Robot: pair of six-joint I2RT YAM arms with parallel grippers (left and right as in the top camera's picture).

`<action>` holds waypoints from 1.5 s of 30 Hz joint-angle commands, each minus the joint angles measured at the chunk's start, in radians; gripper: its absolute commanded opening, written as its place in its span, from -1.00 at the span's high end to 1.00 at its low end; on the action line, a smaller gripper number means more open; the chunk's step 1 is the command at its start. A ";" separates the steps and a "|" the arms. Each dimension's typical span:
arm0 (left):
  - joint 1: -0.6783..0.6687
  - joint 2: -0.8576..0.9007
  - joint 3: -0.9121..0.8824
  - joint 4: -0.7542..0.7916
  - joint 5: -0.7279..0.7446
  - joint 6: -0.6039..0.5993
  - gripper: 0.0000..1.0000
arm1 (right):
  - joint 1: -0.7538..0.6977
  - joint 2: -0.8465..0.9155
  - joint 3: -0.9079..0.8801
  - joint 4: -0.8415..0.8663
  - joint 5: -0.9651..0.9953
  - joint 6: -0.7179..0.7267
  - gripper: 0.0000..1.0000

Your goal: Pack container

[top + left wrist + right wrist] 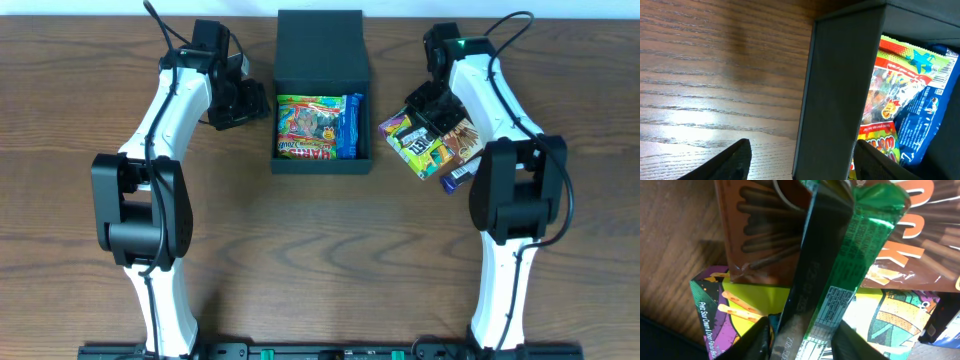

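**Right gripper [805,337] over the snack pile [445,150]; container [320,45] lying to its left.**
You are straddling the green bar [840,265] across its width with narrow-set jaws; whether the hold is firm cannot be told. The open container is sitting at table centre, and the left gripper [245,100] is hanging wide open beside its left wall.

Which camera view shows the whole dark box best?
The overhead view. It shows the whole box, lid open, with a gummy bag and a blue packet inside. The left wrist view shows only one wall and part of the inside. The right wrist view is filled by snack packets; the box is not clear there.
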 commanded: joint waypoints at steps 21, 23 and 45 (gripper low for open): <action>0.003 -0.023 0.019 -0.004 -0.010 0.026 -0.33 | -0.109 -0.072 0.200 -0.253 0.064 -0.491 0.46; 0.003 -0.023 0.019 -0.005 -0.010 0.026 -0.33 | -0.127 -0.080 0.201 -0.270 0.085 -0.615 0.42; 0.003 -0.023 0.019 -0.005 -0.010 0.026 -0.33 | -0.161 -0.084 0.175 -0.292 0.215 -0.950 0.08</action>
